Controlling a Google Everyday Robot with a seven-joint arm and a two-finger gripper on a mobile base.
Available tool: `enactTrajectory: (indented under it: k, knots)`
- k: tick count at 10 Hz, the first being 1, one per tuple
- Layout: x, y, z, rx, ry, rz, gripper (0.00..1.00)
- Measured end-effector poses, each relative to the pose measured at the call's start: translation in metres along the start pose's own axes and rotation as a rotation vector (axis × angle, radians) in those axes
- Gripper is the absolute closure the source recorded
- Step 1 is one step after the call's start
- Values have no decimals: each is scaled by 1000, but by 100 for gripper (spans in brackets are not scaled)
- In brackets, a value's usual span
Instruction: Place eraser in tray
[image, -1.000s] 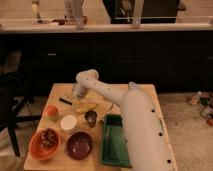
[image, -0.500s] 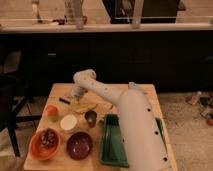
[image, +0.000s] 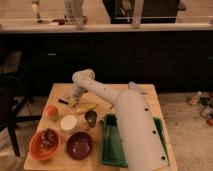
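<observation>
A wooden table (image: 144, 93) bears a green tray (image: 112, 145), an orange bowl (image: 33, 150), a maroon bowl (image: 70, 151) and a white cup (image: 68, 123) — the gripper (image: 75, 98) hangs low over its far-left part.

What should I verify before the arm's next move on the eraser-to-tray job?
1. Gripper position: low over the far left part of the table, right beside the eraser: ok.
2. Eraser gripped: cannot tell.
3. Eraser in the tray: not in the part that shows: not ok.
4. Room in the tray: the left strip in view is bare, the rest is behind the arm: cannot tell.
5. Path to the tray: a dark cup stands between gripper and tray, so a low straight sweep would likely hit it: not ok.
</observation>
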Motion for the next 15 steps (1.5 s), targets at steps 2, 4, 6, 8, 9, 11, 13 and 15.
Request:
enactTrajectory:
  k: [2, 4, 6, 8, 9, 11, 13, 15]
  knots:
    - [0, -1, 1, 3, -4, 2, 87]
    - [-1, 0, 0, 8, -7, 2, 100]
    - [1, -2, -5, 22, -14, 7, 100]
    - [0, -3, -15, 43, -21, 7, 100]
    - [-2, -4, -26, 60, -27, 6, 100]
    - [-7, -6, -44, 80, -40, -3, 100]
    - [-17, -6, -69, 87, -56, -47, 100]
    - [-29, -5, -103, 70, -76, -130, 100]
